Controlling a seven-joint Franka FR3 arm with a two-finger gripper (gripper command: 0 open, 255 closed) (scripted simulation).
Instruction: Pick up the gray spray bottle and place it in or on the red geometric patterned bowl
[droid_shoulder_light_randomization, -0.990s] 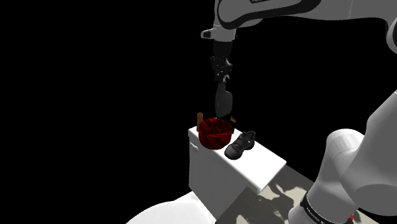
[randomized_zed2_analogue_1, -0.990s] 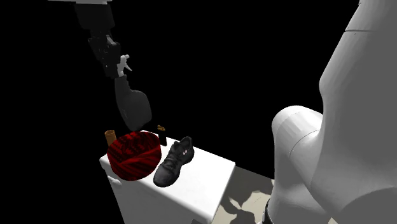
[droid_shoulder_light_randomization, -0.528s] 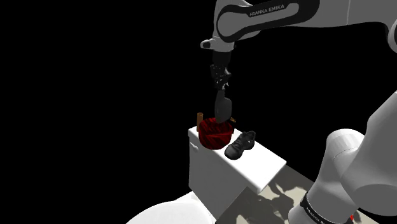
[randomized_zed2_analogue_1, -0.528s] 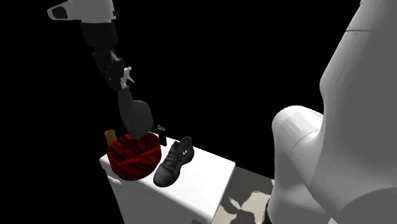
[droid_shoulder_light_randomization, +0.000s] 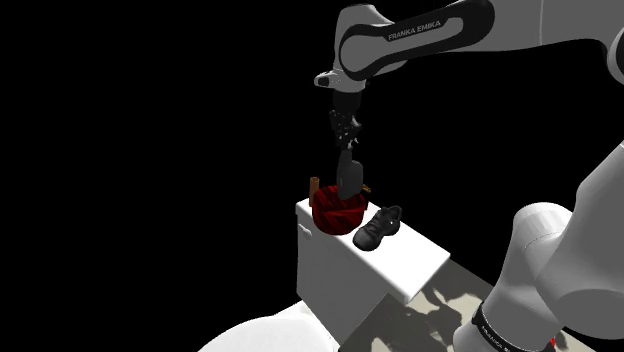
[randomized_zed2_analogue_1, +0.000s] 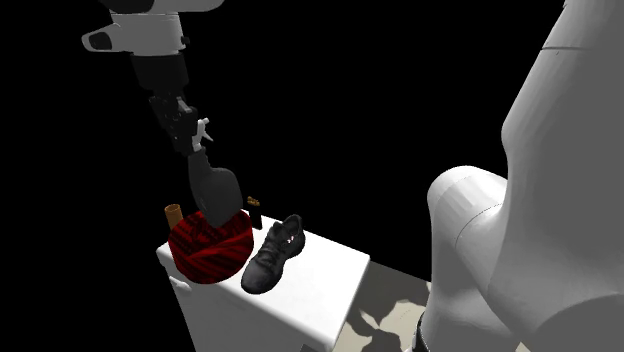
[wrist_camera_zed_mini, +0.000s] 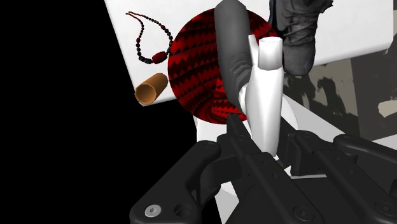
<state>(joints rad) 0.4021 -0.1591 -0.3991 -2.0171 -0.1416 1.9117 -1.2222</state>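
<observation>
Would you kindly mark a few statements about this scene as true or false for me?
1. The black hand is shut on the dark gray spray bottle with the white trigger. True.
2. The bottle hangs over the red zigzag-patterned bowl. True.
3. The black shoe lies inside the bowl. False: it sits beside the bowl on the white box-shaped table.
4. The dark beaded necklace lies in the bowl. False: it lies on the table beside the bowl, near the brown tube.

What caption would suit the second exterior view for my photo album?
End effector holds a gray spray bottle over the red patterned bowl, beside a black shoe.
</observation>
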